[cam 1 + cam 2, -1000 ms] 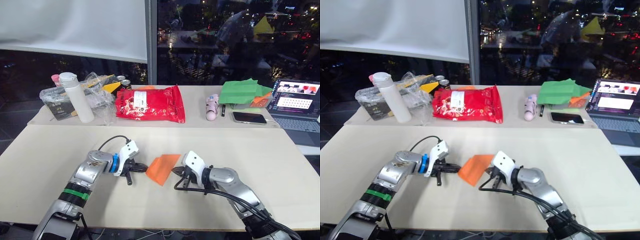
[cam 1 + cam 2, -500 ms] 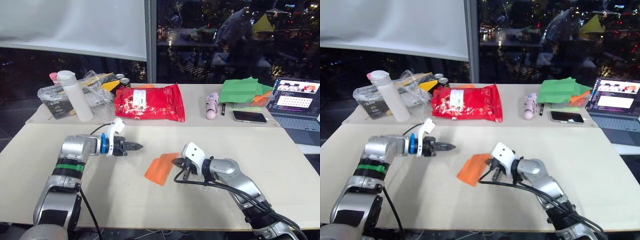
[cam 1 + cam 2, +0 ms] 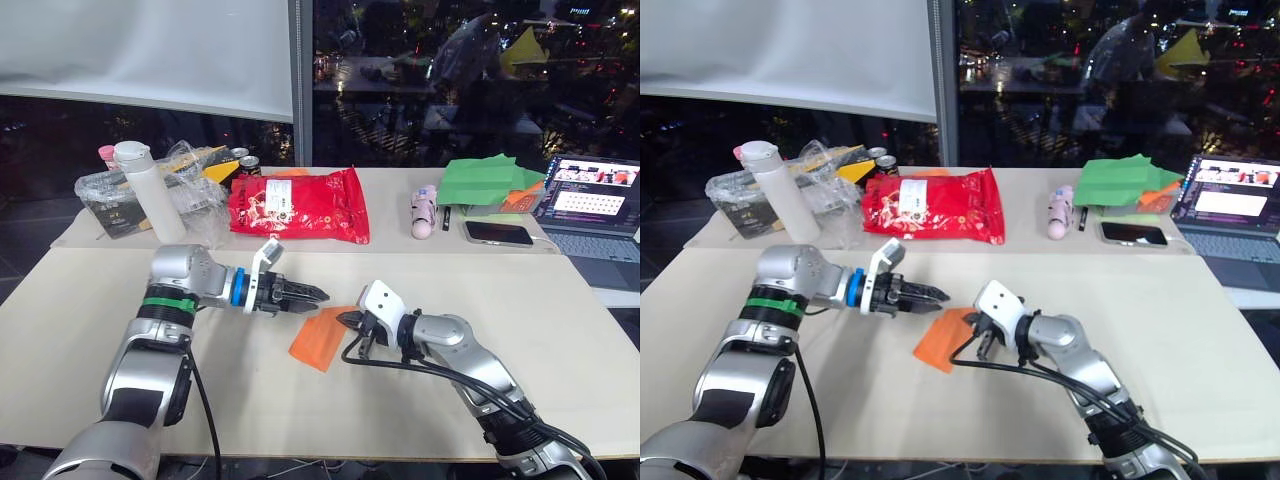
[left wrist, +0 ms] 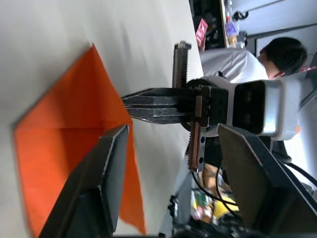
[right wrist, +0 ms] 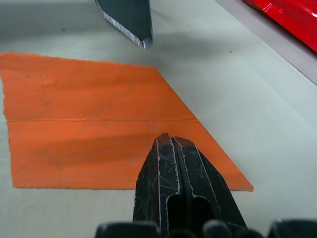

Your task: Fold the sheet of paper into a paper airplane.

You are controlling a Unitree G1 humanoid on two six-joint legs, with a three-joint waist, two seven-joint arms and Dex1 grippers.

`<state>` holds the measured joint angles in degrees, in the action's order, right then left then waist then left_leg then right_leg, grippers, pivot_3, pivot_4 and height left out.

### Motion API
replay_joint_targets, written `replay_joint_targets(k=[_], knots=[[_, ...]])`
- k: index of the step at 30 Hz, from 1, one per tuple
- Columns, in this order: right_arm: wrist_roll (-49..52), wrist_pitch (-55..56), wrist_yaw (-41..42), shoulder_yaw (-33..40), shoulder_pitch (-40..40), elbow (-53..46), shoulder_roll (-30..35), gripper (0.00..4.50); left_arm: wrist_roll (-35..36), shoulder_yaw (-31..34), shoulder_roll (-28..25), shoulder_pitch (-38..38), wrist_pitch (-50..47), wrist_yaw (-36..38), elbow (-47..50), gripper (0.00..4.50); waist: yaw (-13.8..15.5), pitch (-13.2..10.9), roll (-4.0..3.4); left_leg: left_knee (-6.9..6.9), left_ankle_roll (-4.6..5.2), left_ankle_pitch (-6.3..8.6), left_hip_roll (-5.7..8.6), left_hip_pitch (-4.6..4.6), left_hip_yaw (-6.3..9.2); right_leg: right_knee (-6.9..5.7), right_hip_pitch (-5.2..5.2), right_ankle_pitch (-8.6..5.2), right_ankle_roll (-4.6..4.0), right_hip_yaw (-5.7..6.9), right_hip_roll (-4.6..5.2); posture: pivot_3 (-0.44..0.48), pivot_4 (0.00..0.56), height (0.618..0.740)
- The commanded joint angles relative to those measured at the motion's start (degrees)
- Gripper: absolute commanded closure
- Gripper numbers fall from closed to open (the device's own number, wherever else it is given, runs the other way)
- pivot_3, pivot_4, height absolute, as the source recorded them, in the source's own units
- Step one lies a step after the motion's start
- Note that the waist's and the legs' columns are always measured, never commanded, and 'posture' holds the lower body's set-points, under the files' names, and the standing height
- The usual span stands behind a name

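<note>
— Orange sheet of paper [image 3: 322, 338] flat on the near table [image 3: 80, 300], between both arms, creased along the middle and cut to a slanted wedge. Far from an airplane yet.

— Right gripper [image 3: 350, 321] at the sheet's right edge, fingers pressed together; whether pinching the paper or merely resting tips on it, impossible to say. Left gripper [image 3: 312, 295] hovering just above the far corner, fingers [image 4: 116, 173] spread apart in the wrist view with nothing between them.

— Main hazard?

— Probably sliding. Thin paper on a smooth top; one push from the left tip without firm hold-down on the right, and away toward the table edge.

— Also a crooked crease if pressed off the existing fold line. Possibly a torn or crumpled corner from a hard pinch.
</note>
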<state>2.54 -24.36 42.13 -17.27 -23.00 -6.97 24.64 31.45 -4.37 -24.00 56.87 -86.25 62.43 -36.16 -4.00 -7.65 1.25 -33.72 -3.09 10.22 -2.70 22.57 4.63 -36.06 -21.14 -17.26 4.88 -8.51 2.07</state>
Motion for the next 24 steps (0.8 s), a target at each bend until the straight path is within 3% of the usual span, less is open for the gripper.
replay_joint_targets(k=[1,3,6,12,18,20,24], knots=[[0.1,-0.2,-0.7,0.7,0.1,-1.5,-0.3,4.5,-1.2,-3.5,0.6,2.1,2.0,0.3,-2.2,1.65,0.0,0.0,0.0,0.0,0.0,0.0,0.0,0.0,0.0,0.0,0.0,0.0,0.0,0.0,0.0,0.0,0.15,0.719],[0.0,-0.3,-1.0,0.9,0.3,-1.8,-0.2,4.5,-2.0,-6.1,1.2,2.7,3.4,1.1,-3.1,1.65,0.0,0.0,0.01,0.0,0.0,0.0,0.0,0.0,0.0,0.0,0.0,0.0,-0.01,0.0,0.0,0.0,0.15,0.719],[0.1,-0.6,-1.5,1.3,0.6,-2.3,-0.1,4.5,-2.8,-7.6,2.2,4.0,5.0,1.7,-5.4,2.43,0.1,0.0,0.01,-0.01,0.0,0.0,0.01,0.02,0.0,0.01,0.0,0.0,0.0,0.0,0.0,0.0,0.15,0.719],[0.2,-1.8,-2.4,2.7,2.0,-4.3,1.1,4.5,-2.8,-8.8,1.5,5.5,5.9,4.0,-6.8,4.43,0.0,0.0,0.01,-0.01,0.0,0.0,0.01,0.04,0.0,0.02,-0.02,0.0,0.0,0.0,0.0,0.0,0.15,0.719],[1.1,-3.2,-2.0,6.0,2.1,-6.3,3.9,4.5,-0.6,-3.3,0.1,2.4,-1.1,-0.7,-2.5,4.49,0.0,0.0,0.0,-0.01,0.0,0.0,0.01,0.04,0.0,0.01,-0.02,0.0,0.0,-0.01,0.01,0.0,0.15,0.719],[1.4,-3.6,-1.6,7.0,1.5,-6.7,5.0,4.5,-0.5,2.5,0.8,1.2,-4.4,-5.2,-1.3,4.49,0.0,0.0,0.0,-0.01,0.0,0.0,0.01,0.05,0.0,0.01,-0.02,0.0,0.0,-0.01,0.01,0.0,0.15,0.719],[2.6,-4.7,-0.9,8.8,-0.9,-7.3,6.2,4.5,0.8,20.2,3.7,-1.2,-6.2,-20.3,-0.5,4.49,0.0,0.0,0.0,-0.03,0.0,0.0,0.01,0.04,0.01,-0.01,-0.02,0.01,0.01,-0.01,0.01,0.0,0.15,0.719]])
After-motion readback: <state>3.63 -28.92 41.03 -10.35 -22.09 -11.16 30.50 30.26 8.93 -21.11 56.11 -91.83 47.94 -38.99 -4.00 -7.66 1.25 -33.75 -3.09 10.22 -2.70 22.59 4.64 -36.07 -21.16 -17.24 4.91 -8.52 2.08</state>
